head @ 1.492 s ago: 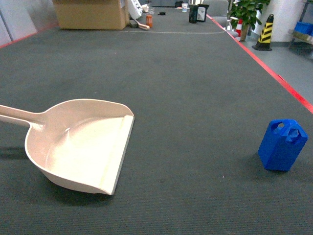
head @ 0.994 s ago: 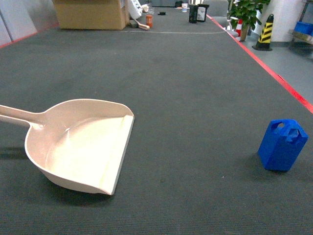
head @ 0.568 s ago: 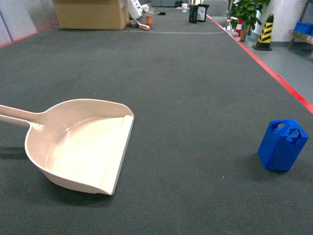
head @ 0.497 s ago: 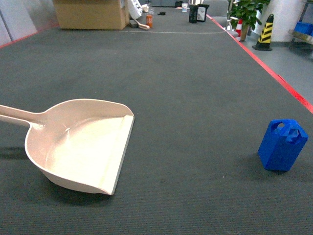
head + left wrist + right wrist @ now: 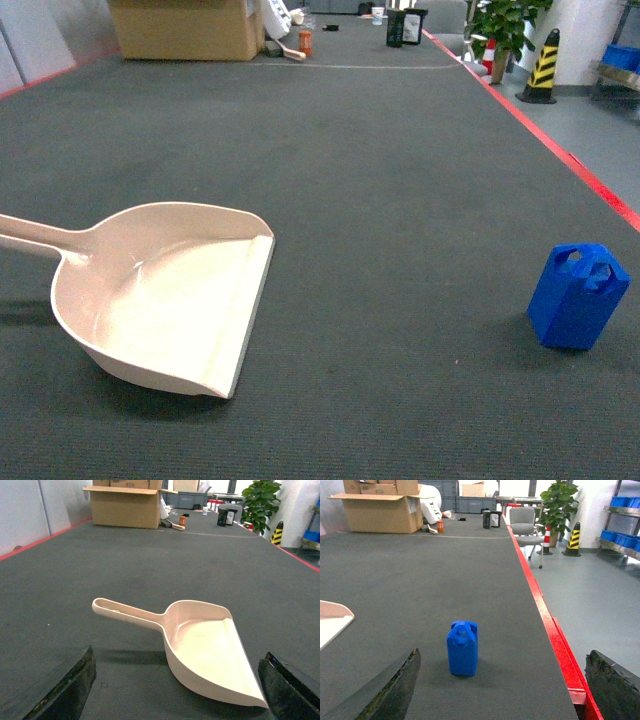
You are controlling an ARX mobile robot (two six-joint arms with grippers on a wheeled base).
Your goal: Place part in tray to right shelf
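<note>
The part (image 5: 578, 296), a bright-blue jerrycan-shaped block, stands upright on the dark mat at the right. The right wrist view shows the part (image 5: 463, 647) ahead of my right gripper (image 5: 503, 652) and a little left of centre. That gripper is open and holds nothing. The cream tray (image 5: 170, 295) lies at the left, its handle pointing left and its flat lip facing right. The left wrist view has the tray (image 5: 200, 645) just ahead of my open left gripper (image 5: 178, 652), untouched. Neither gripper appears in the head view. The right shelf is in view.
A red border (image 5: 560, 150) runs along the mat's right edge, with grey floor beyond it. A cardboard box (image 5: 185, 28), cups, a chair (image 5: 524, 525), a plant (image 5: 559, 502), a striped cone (image 5: 542, 65) and a rack with blue bins (image 5: 622, 502) stand far off.
</note>
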